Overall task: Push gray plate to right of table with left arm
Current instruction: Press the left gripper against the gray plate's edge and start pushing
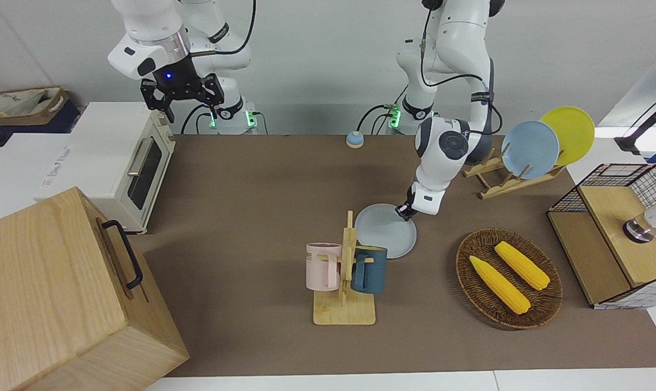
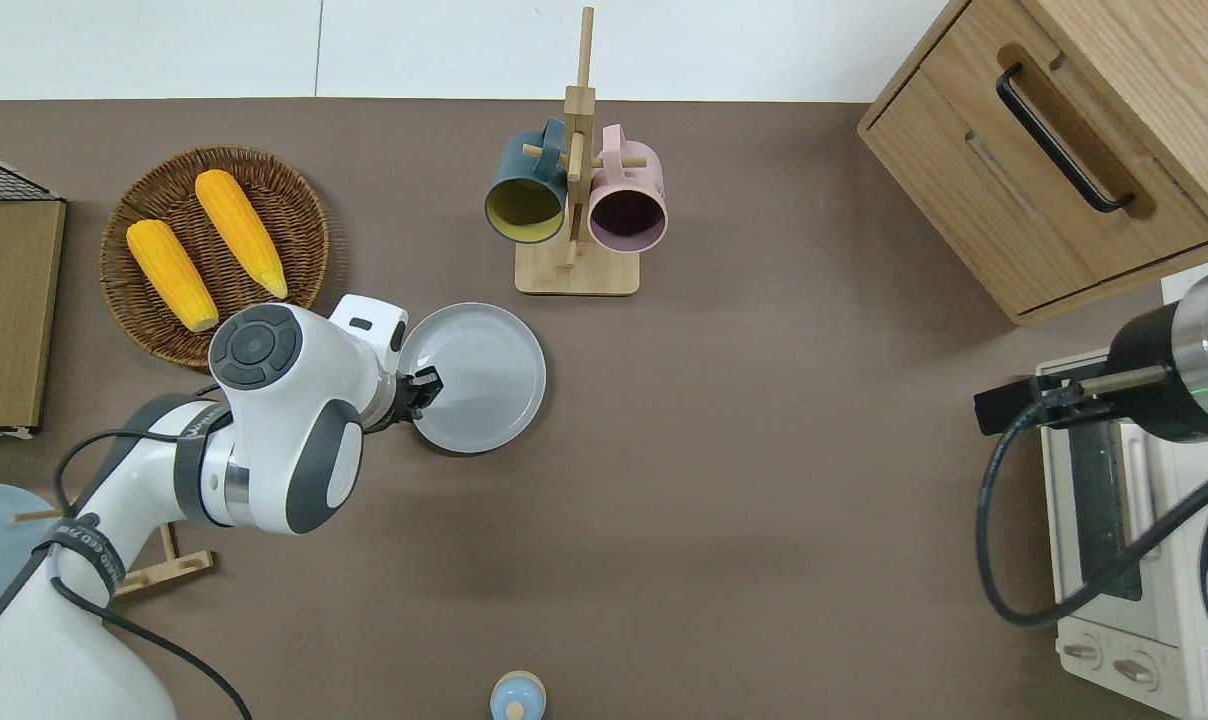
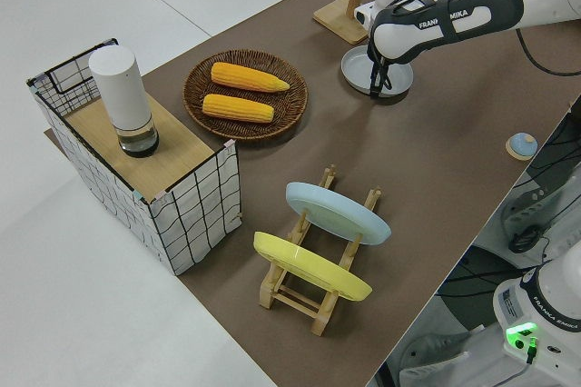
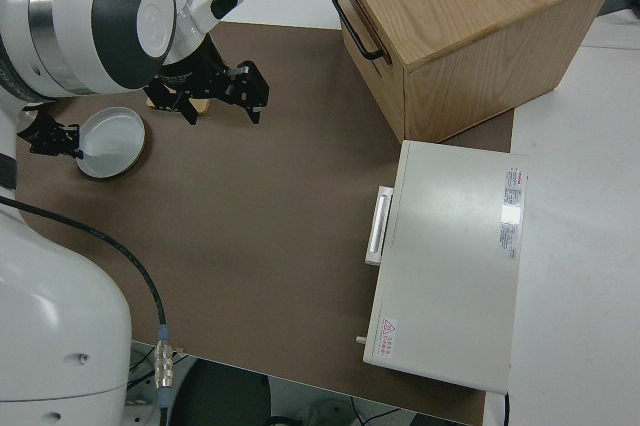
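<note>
Overhead view, left pincer (image 2: 426, 386) low at gray plate (image 2: 484, 375) rim, finger state unclear, right arm parked

Robotics lab, staged as mock kitchen. Evidence: two white Franka arms base-mounted at one long edge of brown table (image 1: 252, 179), cables trailing; plain white walls and floor. Kitchen props on table: white toaster oven (image 1: 123, 163) at right arm's end; wooden drawer cabinet (image 1: 62, 293) at adjacent corner; mug tree (image 1: 345, 282) with pink and teal mugs mid-table; wicker basket (image 1: 510, 279) with two corn cobs; plate rack (image 1: 515, 179) with blue and yellow plates; wire-grid crate (image 1: 616, 233) at left arm's end.
</note>
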Robot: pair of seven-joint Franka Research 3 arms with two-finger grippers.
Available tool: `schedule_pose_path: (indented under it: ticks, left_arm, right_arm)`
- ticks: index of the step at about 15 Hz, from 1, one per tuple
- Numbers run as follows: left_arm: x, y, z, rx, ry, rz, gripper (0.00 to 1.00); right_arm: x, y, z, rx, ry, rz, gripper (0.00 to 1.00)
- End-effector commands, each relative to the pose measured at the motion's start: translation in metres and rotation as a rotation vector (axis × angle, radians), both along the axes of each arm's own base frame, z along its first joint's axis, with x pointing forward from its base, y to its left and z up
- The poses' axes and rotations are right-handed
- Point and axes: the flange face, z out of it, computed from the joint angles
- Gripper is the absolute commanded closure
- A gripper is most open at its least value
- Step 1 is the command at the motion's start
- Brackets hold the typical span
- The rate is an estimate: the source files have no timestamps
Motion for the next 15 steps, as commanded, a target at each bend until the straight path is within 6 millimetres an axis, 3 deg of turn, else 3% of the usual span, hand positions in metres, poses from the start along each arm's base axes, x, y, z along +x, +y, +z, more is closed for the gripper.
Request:
schedule_pose_path:
  ticks: [1,7,14,15]
  left_arm:
    - [-0.012,-0.024,-0.014,0.011,0.020,0.007,1.00]
    - [-0.023,-0.062,-0.027,0.018,0.042,0.018,1.00]
    - [-0.038,-0.108,-0.021,0.015,0.032,0.061,1.00]
    - [-0.043,-0.122,-0.020,0.013,0.027,0.059,1.00]
  right_arm:
    - [-0.002,-0.002,0.004,0.009,0.005,-0.008,0.017]
    - [-0.002,-0.002,0.004,0.009,0.005,-0.008,0.017]
    - [-0.002,-0.002,0.004,0.009,0.005,-0.006,0.017]
    - [-0.002,-0.002,0.004,0.009,0.005,-0.008,0.017]
